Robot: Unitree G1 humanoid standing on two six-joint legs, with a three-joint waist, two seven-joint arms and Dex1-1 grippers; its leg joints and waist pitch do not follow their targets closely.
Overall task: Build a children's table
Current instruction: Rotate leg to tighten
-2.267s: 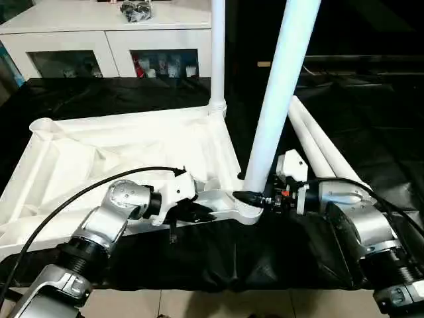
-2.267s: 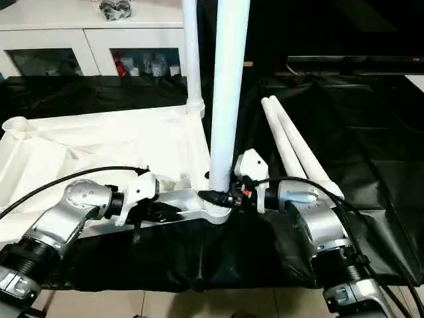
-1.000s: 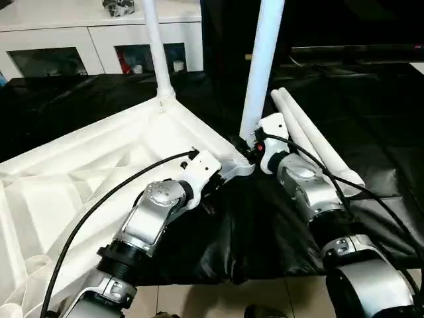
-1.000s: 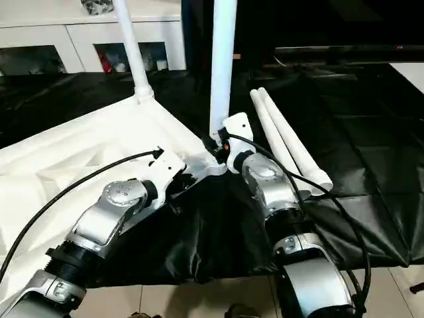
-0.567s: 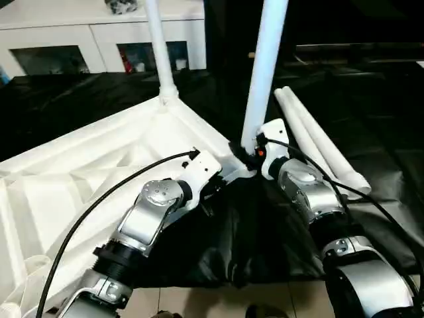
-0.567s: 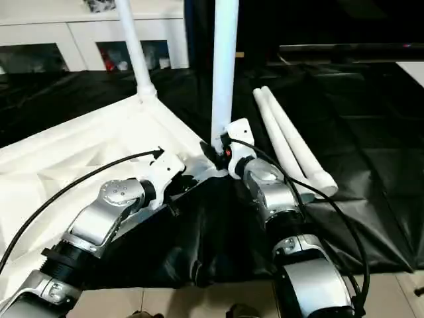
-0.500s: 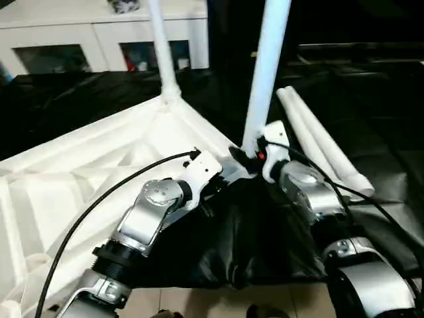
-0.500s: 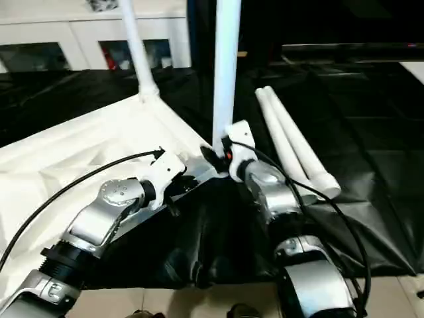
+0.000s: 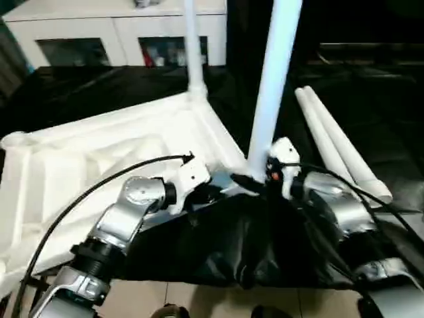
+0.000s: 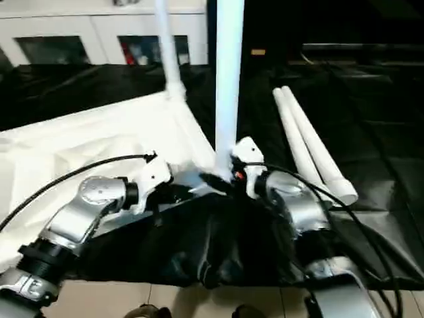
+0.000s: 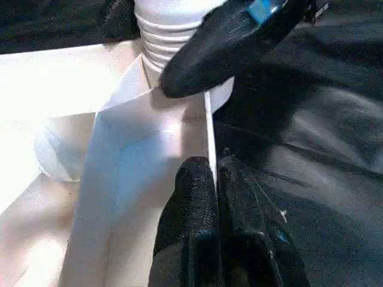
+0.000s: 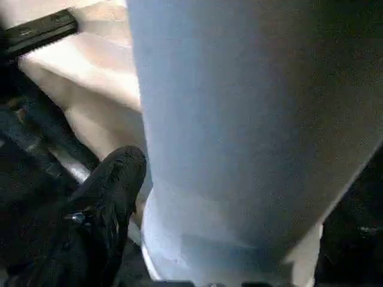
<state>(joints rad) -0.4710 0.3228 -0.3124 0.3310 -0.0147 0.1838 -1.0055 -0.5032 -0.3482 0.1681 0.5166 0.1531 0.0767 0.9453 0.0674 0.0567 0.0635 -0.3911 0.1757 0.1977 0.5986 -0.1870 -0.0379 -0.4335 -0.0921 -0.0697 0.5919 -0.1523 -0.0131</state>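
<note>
Your left gripper (image 11: 215, 179) had its two black fingers pinched onto the thin side wall of the white plastic ribbed tabletop (image 9: 99, 152), lying underside up at 10 o'clock. Your right gripper (image 9: 248, 180) clasped the base of the upright white tapered tube leg (image 9: 271, 79) at the near corner socket (image 11: 173, 30); its wrist view showed one finger (image 12: 111, 179) against the tube. Both forearms reached inward.

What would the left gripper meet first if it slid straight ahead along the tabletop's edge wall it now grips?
Probably the right gripper's black finger at the upright leg's ribbed base; depth is unclear.
</note>
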